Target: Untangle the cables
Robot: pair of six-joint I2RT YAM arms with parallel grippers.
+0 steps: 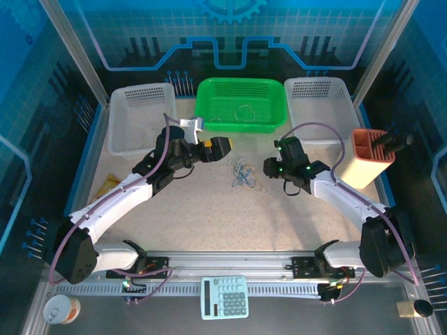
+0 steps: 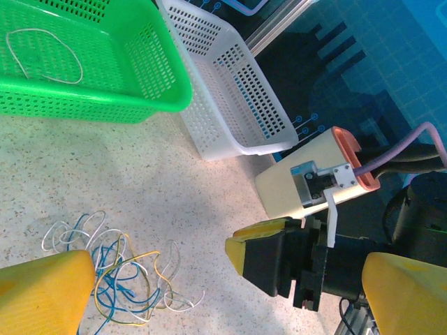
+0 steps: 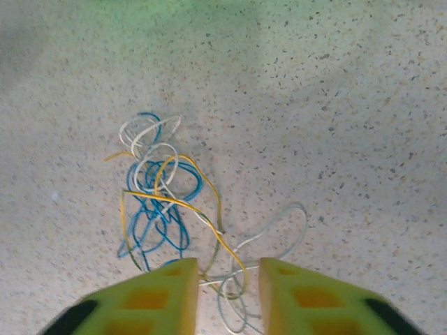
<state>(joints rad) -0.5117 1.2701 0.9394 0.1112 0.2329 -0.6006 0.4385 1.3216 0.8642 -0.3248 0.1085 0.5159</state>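
at the near edge of the table, a calculator lies on the rail, out of the work. farther in, the right gripper hangs low over the near fringe of the cables. its jaws are a little apart, and a whitish and a yellow strand run into the gap. nothing is pinched yet. the placing looks meant to catch a single strand at the loose end rather than the knot itself. the cables lie as one small tangle of blue, yellow and whitish loops around the middle of the table. the left gripper sits near the tangle's left side, jaws spread wide and empty, probably ready to pin the bundle or take another strand. along the far edge a green basket stands between white baskets. two whitish cables lie in the green one, so freed cords likely go there.
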